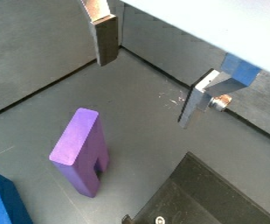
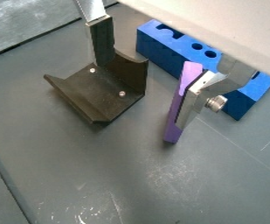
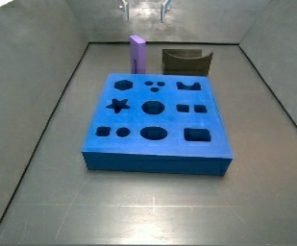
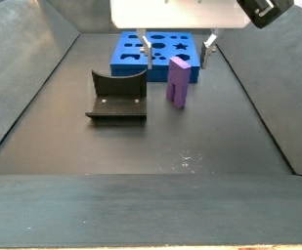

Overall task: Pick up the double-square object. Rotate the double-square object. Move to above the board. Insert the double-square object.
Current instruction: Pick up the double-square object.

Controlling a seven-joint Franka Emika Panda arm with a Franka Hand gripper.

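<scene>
Light purple and matte, the elongated rectangular double-square object (image 4: 180, 80) stands upright on end on the dark grey bench (image 4: 153, 146), just above centre in a side view, between the bright blue board and the dark holder's side of the floor. In another side view it rises at the top centre (image 3: 137, 53), just behind the far left part of the thick bright blue rectangular board (image 3: 158, 127) with its dark shaped cut-outs, star, circles and squares among them. To the right of the purple block there, the dark grey-brown open-fronted holder (image 3: 186, 61) sits close behind the board's far edge. The gripper (image 1: 148, 74) hangs above the bench with its jaws spread wide and nothing between them; its flat silver fingers (image 1: 103, 39) show in both wrist views. In a wrist view the purple block (image 2: 178, 105) stands just beside one silver finger (image 2: 196, 101), partly hidden by it, while the holder (image 2: 100, 89) lies near the opposite finger and the blue board (image 2: 172, 48) reaches into the upper right of the frame.
</scene>
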